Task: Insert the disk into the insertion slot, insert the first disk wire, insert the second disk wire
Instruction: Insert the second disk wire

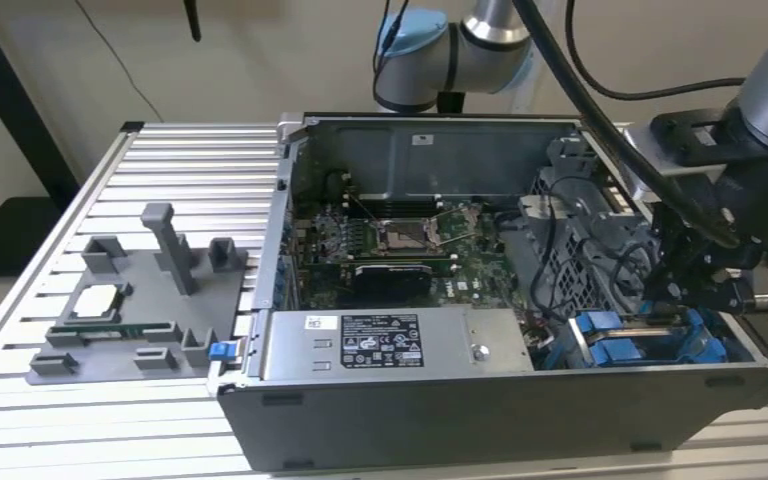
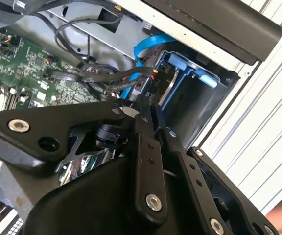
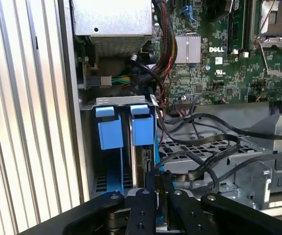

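Hovering my claw (image 2: 148, 110) over the insertion slot (image 3: 124, 122) in the case's front corner, fingers pressed together, seemingly pinching a black wire (image 2: 106, 76). The disk (image 3: 145, 161) sits in the cage; I'd keep the plug square and press gently.

tool (image 2: 148, 110) fingers together by black wires (image 2: 97, 73), blue-railed insertion slot (image 2: 190, 81) beyond
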Robot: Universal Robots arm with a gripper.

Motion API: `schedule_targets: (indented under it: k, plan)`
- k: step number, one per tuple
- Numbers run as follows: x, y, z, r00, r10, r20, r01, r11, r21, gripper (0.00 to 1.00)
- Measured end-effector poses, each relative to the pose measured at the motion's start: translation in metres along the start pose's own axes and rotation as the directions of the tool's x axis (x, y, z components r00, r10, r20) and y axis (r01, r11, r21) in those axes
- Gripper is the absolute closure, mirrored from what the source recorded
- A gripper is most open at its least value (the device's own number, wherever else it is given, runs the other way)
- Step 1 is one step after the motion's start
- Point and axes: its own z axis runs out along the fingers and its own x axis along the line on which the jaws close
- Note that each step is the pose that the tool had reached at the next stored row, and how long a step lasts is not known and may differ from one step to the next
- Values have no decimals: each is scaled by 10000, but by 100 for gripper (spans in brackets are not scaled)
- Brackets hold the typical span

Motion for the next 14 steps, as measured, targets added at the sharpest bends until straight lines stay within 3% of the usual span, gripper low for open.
schedule_targets:
  k: [3, 5, 14]
  plan:
    - [9, 16, 24, 9999, 20, -116, -19, 10000, 15, 100]
    - [11, 19, 35, 9999, 31, -155, -30, 10000, 20, 100]
    - [14, 21, 53, 9999, 36, -157, -36, 10000, 21, 100]
